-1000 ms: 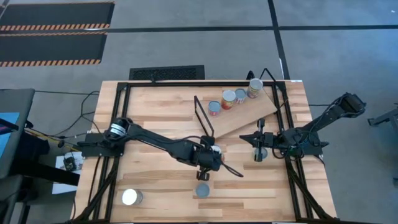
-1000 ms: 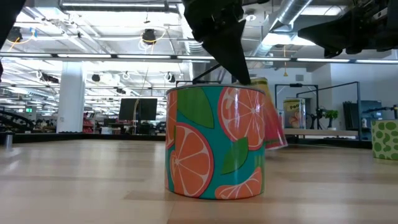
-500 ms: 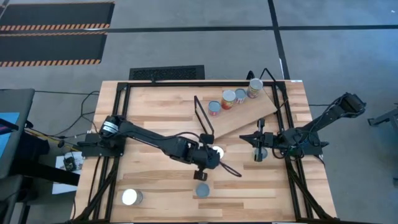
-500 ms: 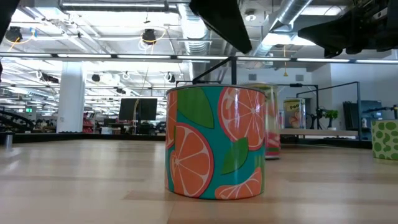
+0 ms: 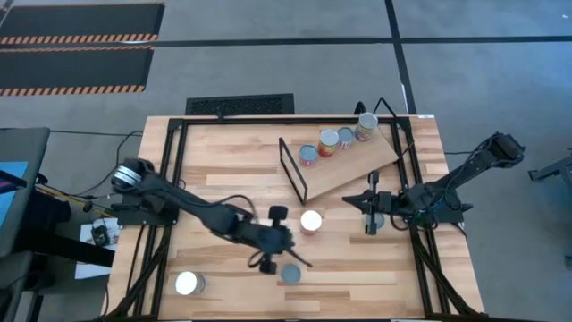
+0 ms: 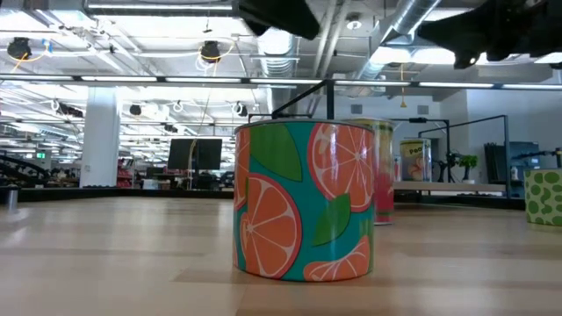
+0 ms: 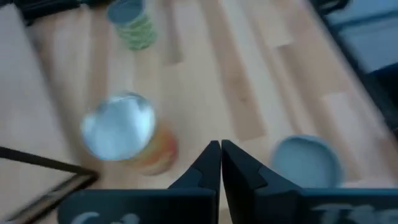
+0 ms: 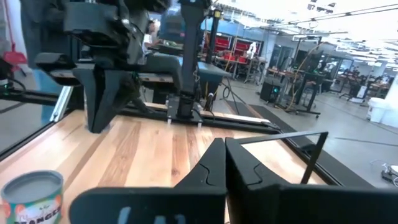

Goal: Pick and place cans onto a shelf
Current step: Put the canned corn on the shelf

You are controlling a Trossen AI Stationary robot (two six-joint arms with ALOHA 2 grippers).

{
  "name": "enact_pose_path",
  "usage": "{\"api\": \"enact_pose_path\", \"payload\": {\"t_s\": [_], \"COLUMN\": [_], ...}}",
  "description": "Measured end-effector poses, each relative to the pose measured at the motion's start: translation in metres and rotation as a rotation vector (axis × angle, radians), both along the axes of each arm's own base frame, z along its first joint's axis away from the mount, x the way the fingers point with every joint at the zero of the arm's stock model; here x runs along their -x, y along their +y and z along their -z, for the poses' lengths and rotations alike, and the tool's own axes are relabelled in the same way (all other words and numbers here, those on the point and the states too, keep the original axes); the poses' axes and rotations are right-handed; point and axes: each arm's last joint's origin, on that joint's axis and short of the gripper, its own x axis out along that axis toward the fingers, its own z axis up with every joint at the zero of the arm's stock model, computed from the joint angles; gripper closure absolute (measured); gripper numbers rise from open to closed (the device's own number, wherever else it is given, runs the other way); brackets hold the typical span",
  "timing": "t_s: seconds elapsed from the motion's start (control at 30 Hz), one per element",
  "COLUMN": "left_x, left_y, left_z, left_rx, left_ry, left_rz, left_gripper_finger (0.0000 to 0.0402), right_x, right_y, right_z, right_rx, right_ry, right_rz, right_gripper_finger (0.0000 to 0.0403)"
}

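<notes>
A light-wood tabletop (image 5: 223, 161) in an industrial hall carries the tilted shelf (image 5: 353, 165) at its far right, with four cans (image 5: 329, 143) standing on it in a row. The left gripper (image 5: 279, 249), fingers together, hangs over the near middle between a white-topped can (image 5: 311, 221) and a grey-topped, orange-slice can (image 5: 291, 275). The right gripper (image 5: 371, 215), fingers together, waits at the right above a further can (image 5: 379, 219); one more white-topped can (image 5: 189, 284) stands at the near left.

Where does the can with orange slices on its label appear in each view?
High view: orange-slice can, grey top, near the table's front edge.
Low view: front centre.
Left wrist view: its grey top, beside the fingertips.
Right wrist view: close by, beside the fingers.
Shared landmark: shiny-topped can, absent from the right wrist view.
</notes>
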Motion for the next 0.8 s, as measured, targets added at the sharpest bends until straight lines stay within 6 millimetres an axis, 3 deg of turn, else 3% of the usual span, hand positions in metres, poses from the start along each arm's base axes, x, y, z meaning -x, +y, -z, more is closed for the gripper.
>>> {"api": "enact_pose_path", "payload": {"t_s": [0.2,0.43,0.57,0.8], "left_x": [0.044,0.093,0.111,0.121], "left_y": [0.013,0.048,0.070,0.095], "left_z": [0.020,0.046,0.062,0.077], "left_rx": [0.179,0.272,0.285,0.284], "left_ry": [-0.231,-0.432,-0.517,-0.586], "left_rz": [0.032,-0.020,-0.078,-0.163], "left_gripper_finger": [0.0401,0.0401,0.0401,0.0401], "right_x": [-0.014,-0.049,-0.068,-0.101], "right_y": [0.008,0.024,0.034,0.056], "right_z": [-0.013,-0.025,-0.028,-0.031], "right_rx": [-0.005,-0.008,-0.055,-0.120], "right_ry": [0.053,0.254,0.391,0.625], "right_rz": [0.000,0.012,0.023,-0.045], "right_gripper_finger": [0.0394,0.0393,0.0379,0.0326]}}
